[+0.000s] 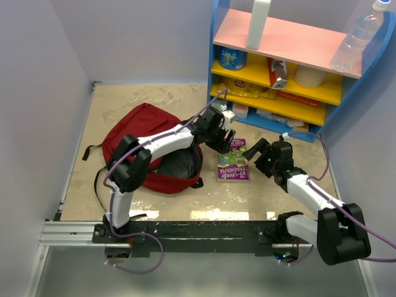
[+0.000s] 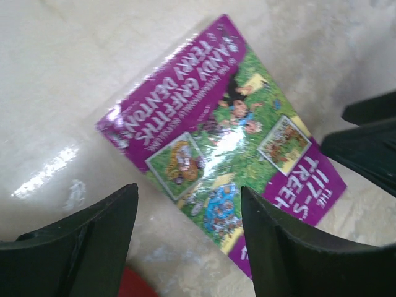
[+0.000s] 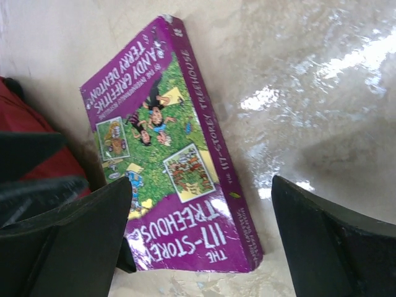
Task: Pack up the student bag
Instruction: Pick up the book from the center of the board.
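The top view shows the dark red fabric backpack (image 1: 139, 127), lying open on the beige tabletop (image 1: 124, 99) left of a purple paperback book (image 1: 233, 162). The wrist views show the left gripper (image 2: 189, 204) and right gripper (image 3: 198, 204) spread wide and empty, framing that book.

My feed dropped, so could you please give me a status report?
Open: left gripper and right gripper, at the book. Book flat on table, outside the student bag. Bag mouth open.

The paperback book (image 3: 161, 154) has a glossy cover. The tabletop (image 3: 322, 74) shines, perhaps polished laminate. The backpack (image 1: 139, 124) is matt cloth.
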{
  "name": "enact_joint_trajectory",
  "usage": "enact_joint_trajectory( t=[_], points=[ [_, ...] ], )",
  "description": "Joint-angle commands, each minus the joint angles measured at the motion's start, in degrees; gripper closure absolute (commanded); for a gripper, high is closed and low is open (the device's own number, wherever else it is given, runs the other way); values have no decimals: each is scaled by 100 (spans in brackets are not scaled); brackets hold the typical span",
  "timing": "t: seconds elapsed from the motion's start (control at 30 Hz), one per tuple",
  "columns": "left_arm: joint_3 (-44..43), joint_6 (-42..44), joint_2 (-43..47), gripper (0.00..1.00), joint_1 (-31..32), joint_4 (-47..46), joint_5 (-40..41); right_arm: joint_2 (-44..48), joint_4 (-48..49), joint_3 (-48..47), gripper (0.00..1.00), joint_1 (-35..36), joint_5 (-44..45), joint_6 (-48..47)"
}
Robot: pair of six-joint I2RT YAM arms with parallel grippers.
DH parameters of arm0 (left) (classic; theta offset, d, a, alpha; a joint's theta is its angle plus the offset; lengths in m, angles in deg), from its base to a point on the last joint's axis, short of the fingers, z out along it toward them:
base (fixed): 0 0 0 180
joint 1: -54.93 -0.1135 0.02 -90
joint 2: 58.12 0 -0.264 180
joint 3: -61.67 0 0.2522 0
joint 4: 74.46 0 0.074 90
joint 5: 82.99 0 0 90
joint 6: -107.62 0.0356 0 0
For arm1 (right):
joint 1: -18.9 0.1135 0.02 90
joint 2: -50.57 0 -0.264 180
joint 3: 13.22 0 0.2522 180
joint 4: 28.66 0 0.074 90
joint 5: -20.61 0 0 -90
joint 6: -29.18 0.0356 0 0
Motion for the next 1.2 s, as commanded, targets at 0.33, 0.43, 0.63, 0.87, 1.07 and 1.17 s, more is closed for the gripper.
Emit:
enact_joint_trajectory(
  t=[0.33, 0.43, 0.63, 0.87, 1.07, 1.17],
  points=[
    [204, -399, -172, 29, -87, -383, 592, -72, 599, 341, 4, -116, -262, 58],
    [178, -452, -321, 29, -96, -383, 407, -64, 757, 403, 4, -125, -333, 137],
    [108, -513, -567, 31, -96, -454, 135, 112, 1021, 850, 5, -116, -614, 181],
    [-217, -601, -954, 37, 44, -401, -523, 183, 1399, 1185, 6, -116, -1026, 199],
    [-235, -681, -1113, 46, 168, -471, -761, -213, 2260, 1247, 7, -116, -1572, 480],
    [-261, -689, -1121, 53, 229, -489, -814, -196, 2445, 1107, 7, -108, -1791, 585]
  ],
)
